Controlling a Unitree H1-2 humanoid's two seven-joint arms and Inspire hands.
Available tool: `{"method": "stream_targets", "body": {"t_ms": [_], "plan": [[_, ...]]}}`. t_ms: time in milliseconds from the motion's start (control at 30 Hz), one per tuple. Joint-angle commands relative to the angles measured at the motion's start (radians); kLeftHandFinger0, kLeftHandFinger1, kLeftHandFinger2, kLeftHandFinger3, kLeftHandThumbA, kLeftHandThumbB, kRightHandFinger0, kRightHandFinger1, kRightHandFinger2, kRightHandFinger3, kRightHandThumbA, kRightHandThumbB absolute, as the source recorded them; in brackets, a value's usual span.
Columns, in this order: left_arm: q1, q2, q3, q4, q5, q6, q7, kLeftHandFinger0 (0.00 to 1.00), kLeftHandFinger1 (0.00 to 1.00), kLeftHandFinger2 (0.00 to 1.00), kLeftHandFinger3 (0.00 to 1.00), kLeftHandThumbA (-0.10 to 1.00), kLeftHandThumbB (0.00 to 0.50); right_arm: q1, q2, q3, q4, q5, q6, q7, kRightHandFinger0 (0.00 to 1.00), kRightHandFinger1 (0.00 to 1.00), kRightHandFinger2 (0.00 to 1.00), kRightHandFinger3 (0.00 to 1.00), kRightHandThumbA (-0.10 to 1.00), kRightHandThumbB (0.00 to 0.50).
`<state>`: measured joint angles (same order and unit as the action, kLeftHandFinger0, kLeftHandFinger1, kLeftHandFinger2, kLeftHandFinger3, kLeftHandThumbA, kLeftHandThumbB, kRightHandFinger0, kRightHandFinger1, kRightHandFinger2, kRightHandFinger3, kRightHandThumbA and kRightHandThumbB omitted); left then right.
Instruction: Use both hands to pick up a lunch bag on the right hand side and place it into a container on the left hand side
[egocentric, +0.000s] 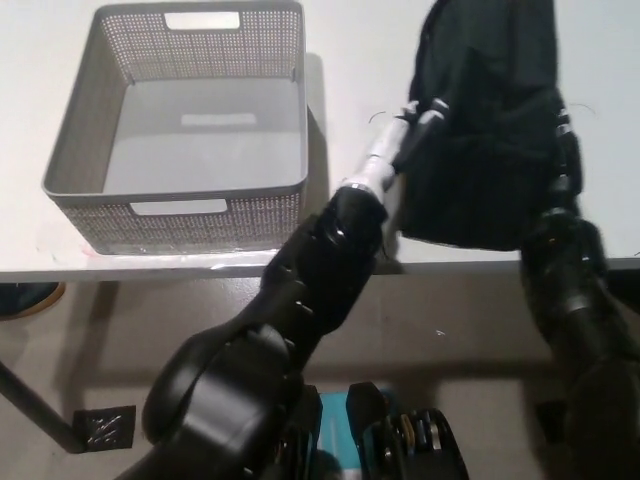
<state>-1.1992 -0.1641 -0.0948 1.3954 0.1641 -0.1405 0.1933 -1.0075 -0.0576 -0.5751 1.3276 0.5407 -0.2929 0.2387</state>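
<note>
Lunch bag (487, 130), black and soft-sided, stands at the two o'clock part of the head view on the white table (350, 70), its lower edge close to the table's front edge. It is pressed between both hands. The left hand (420, 118), white, lies against the bag's nine o'clock side about halfway up, its fingers flat on the fabric and partly lost against it, so it presses the bag rather than wraps it; whether the fingers are curled into anything I cannot tell. Its silver-white forearm runs down toward seven o'clock into a bulky black upper arm that crosses the table edge and fills the lower middle of the view. The right hand (563, 150), black, sits against the bag's three o'clock side, nearly the same tone as the cloth, so its fingers cannot be made out clearly; it appears laid flat on the bag's flank. The right forearm drops from it toward five o'clock, over the table edge and out at the lower right corner. At ten o'clock, well apart from the bag, sits the container (90, 160), a grey perforated plastic basket with cut-out handles in its near and far walls; its floor is bare grey. The left forearm passes just beside the basket's right front corner. Below the table edge lies a grey floor, with a table leg (30, 410) at eight o'clock.
</note>
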Motion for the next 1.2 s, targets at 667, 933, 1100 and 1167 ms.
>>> {"method": "stream_targets", "body": {"t_ms": [667,933,1100,1167], "plan": [[-0.076,0.022,0.070,-0.022,-0.096,-0.002,-0.092,1.00,1.00,1.00,1.00,1.00,0.256,-0.136,0.074,0.317,-0.046,-0.123,0.077,-0.058,1.00,1.00,1.00,1.00,1.00,0.151],[-0.116,0.007,0.104,-0.034,-0.149,-0.021,-0.131,1.00,1.00,1.00,1.00,1.00,0.244,-0.133,0.057,0.341,-0.142,-0.123,0.075,-0.088,1.00,1.00,1.00,1.00,1.00,0.111],[-0.151,-0.015,0.099,-0.035,-0.147,0.004,-0.139,1.00,1.00,1.00,1.00,1.00,0.303,-0.089,0.051,0.347,-0.296,-0.134,0.100,-0.165,1.00,1.00,1.00,1.00,1.00,0.095],[-0.160,-0.026,0.095,-0.041,-0.150,0.003,-0.154,1.00,1.00,1.00,1.00,1.00,0.327,-0.059,0.051,0.348,-0.390,-0.142,0.130,-0.212,1.00,1.00,1.00,1.00,1.00,0.081]]}}
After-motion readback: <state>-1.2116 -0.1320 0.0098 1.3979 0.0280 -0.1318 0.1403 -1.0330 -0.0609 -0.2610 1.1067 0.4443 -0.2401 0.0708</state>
